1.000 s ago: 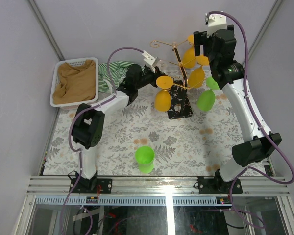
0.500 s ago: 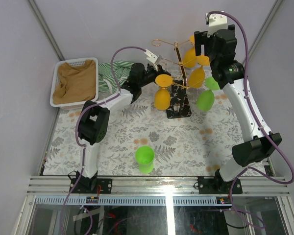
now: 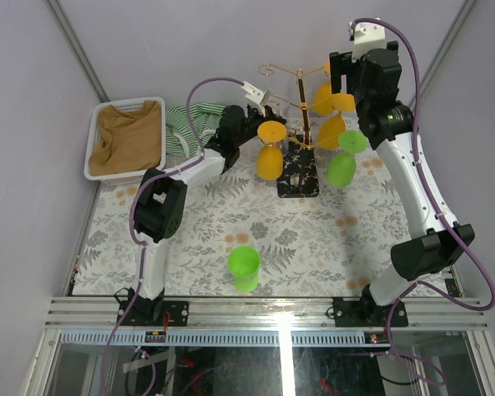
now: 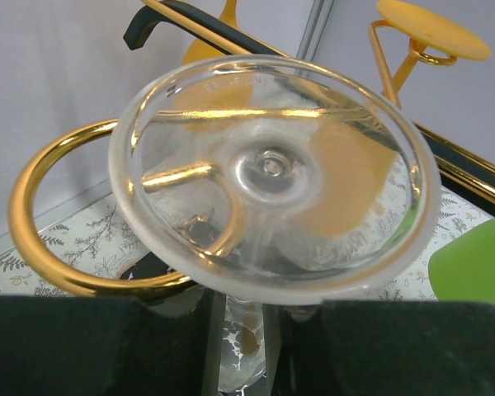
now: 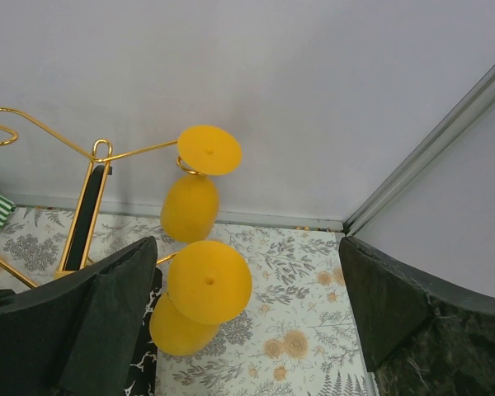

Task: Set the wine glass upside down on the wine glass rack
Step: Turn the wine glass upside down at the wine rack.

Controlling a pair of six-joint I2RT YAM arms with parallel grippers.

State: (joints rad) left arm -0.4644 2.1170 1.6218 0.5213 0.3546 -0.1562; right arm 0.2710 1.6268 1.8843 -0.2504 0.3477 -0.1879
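At the left side of the rack [image 3: 301,115], my left gripper [image 4: 247,342] is clenched on the stem of the glass [image 4: 272,173], jaws nearly closed, one finger on each side; the glass hangs inverted, foot on top and bowl below, off the table and close against a curled hook [image 4: 58,256]; whether the stem already sits inside that curl I cannot tell, since the foot covers it in my wrist view.

To do this step well, I judge the stem should go sideways through the hook's open mouth with the foot level and just above the wire; then I lower gently until the foot's underside rests on the curl; I let go only once the wire carries the weight, and draw the fingers straight back so they do not drag the stem out; the rack looks light, so any push on it should be slight.

My right gripper [image 5: 247,330] is spread wide and grasps nothing; it hovers above the hung glasses [image 5: 208,280] on the rack's right side.
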